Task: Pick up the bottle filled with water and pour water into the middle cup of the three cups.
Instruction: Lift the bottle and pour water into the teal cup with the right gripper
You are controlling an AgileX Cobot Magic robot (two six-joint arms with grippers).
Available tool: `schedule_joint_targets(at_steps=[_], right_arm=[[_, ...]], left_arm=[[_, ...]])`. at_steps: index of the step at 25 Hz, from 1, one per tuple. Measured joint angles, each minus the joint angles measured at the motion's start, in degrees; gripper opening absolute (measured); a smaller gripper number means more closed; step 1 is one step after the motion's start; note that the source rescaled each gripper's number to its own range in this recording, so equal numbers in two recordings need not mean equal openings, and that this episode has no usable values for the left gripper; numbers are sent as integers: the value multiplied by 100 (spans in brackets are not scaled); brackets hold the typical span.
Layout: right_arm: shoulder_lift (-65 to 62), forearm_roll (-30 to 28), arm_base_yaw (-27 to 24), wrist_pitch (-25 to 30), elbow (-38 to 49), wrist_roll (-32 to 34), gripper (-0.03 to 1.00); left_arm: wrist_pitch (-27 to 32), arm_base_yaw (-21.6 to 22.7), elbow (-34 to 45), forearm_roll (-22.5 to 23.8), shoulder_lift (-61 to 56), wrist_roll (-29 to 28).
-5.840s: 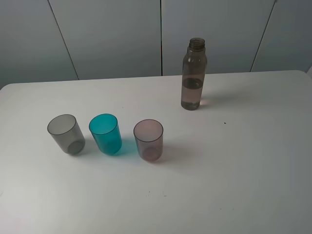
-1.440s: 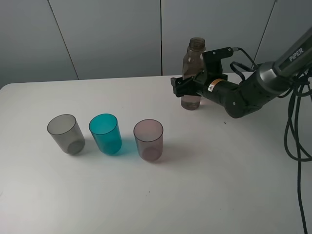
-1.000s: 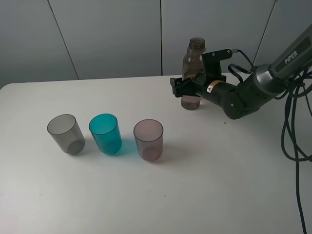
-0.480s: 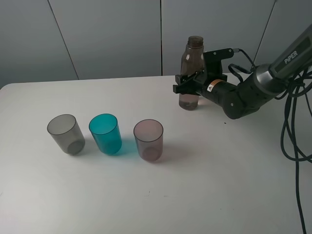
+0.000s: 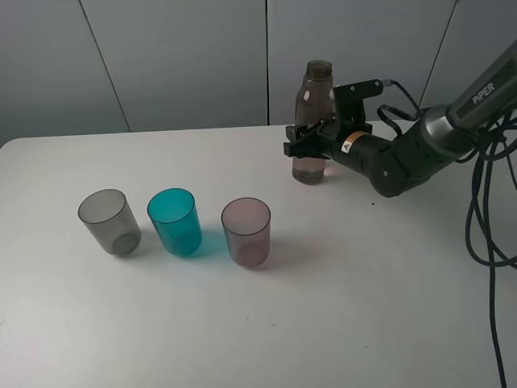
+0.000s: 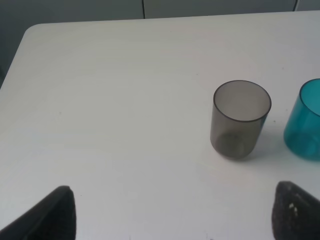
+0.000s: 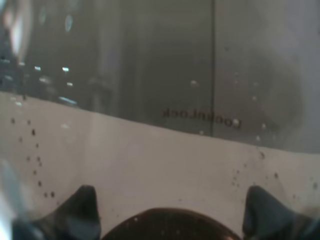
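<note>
Right gripper (image 5: 309,145) has its jaws pinching the bottle (image 5: 315,93) at mid-body, the smoky wall filling the right wrist view. It's at the table's (image 5: 388,275) far side, well apart from the middle cup (image 5: 174,221).

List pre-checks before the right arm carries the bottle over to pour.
1. Right gripper shut on the bottle: ok.
2. Bottle upright, neck uncapped: ok.
3. Bottle base clear of the table: cannot tell.
4. Middle cup upright, mouth open: ok.
5. Low straight path to it free: ok.
6. Left gripper open, apart from the grey cup: ok.
</note>
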Motion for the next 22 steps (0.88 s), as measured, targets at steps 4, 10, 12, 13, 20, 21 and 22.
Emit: schedule_joint_targets(at_steps=[4,10,12,13,20,21,22], right_arm=[[-311,-360,0,262,10,54,2],[-919,-701,214,378,-91,-54,2],[-954,-700,370,554,-275,-75,2],[-954,-726,460,629,-384,-75,2],[-915,-893,901,792,-990,-301,2],[-895,-967,939,792,-1067,-316,2],[-845,-997,977,802,-1124,-329,2]], left_arm=[[0,0,0,0,0,-16],[0,0,0,0,0,-16],[0,0,0,0,0,-16],[0,0,0,0,0,-16],[0,0,0,0,0,-16],[0,0,0,0,0,-16],[0,0,0,0,0,-16]])
